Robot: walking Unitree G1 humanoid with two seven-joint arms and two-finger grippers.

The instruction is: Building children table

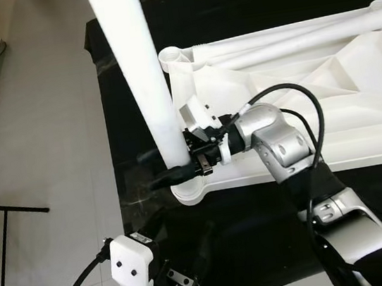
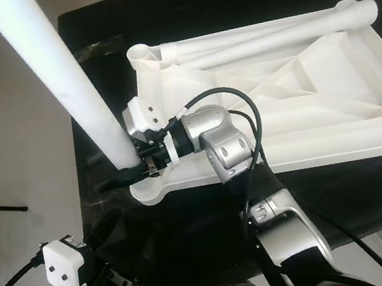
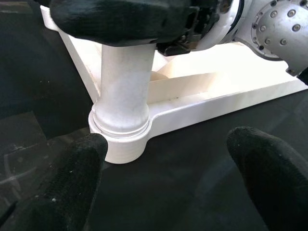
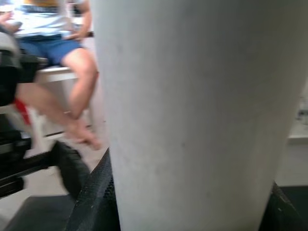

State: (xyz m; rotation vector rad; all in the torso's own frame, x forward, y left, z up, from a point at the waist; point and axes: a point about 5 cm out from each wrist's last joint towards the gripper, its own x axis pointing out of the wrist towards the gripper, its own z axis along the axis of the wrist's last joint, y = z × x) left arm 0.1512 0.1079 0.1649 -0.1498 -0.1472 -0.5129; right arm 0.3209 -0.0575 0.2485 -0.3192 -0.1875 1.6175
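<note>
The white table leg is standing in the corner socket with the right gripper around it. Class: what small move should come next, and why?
Probably keep the right gripper clamped on the table leg and twist or press it further into the corner socket of the upturned tabletop. The leg leans rather than standing square, so it may not be fully seated. The left gripper hangs open nearby, free to steady it.

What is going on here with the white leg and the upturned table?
The robot is putting together a white children's table. The tabletop lies upside down on a black surface. The right gripper is shut on a white table leg near its base, where the leg stands upright in the corner socket of the tabletop. The left gripper is open and hangs low, close to that corner. A seated person is in the background of the right wrist view.
</note>
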